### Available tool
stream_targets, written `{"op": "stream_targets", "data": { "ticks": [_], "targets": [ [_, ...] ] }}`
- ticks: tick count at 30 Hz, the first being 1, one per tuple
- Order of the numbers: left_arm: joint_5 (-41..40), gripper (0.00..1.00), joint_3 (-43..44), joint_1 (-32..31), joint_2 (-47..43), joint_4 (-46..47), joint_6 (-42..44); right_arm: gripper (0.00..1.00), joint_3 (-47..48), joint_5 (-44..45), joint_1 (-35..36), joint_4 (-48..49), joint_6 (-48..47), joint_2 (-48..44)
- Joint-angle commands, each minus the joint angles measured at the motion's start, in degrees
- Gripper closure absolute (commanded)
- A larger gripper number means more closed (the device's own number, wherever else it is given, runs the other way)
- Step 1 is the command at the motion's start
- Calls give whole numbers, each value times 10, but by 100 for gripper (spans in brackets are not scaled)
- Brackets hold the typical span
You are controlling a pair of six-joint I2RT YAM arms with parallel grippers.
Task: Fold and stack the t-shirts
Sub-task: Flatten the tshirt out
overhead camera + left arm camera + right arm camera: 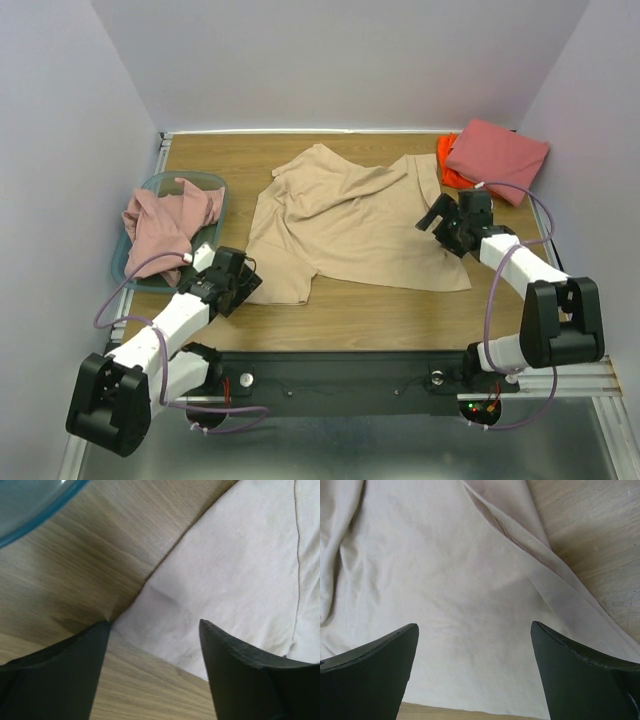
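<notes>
Where the tan t-shirt point(240, 570) ends, its corner lies between left fingers point(55, 675).

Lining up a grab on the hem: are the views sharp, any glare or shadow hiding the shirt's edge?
Left wrist: tan shirt hem crisp against the table, bin corner blurred, small shadow by the hem. Right wrist: seam sharp, light even, no glare. Top: soft even light.

Left arm point(165, 335) stretched low from its base toward 2 o'clock, left gripper point(240, 278) pitched down with jaws parted and the tan shirt's corner between them; right arm point(520, 265) folded at the elbow, forearm running toward 10 o'clock, right gripper point(435, 218) tilted down, jaws spread wide, holding nothing.
</notes>
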Motion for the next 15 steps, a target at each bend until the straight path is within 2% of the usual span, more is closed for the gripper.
{"op": "stream_targets", "data": {
  "ticks": [1, 7, 9, 10, 11, 15],
  "targets": [
    [-13, 21, 4, -2, 37, -10, -2, 0, 33, 2, -3, -11, -7, -41],
    [-11, 43, 20, -6, 64, 11, 19, 0, 29, 31, -3, -29, -5, -68],
    [-11, 58, 22, -6, 70, 15, 27, 0, 24, 41, -4, -40, -2, -77],
    [-7, 87, 23, -6, 73, 16, 31, 0, 20, 52, -4, -42, -2, -88],
    [-7, 100, 22, -6, 73, 17, 33, 0, 14, 57, -4, -52, 1, -94],
    [-3, 100, 13, -5, 54, 23, 39, 0, 0, 82, -7, -95, 12, -135]
  ]
}}
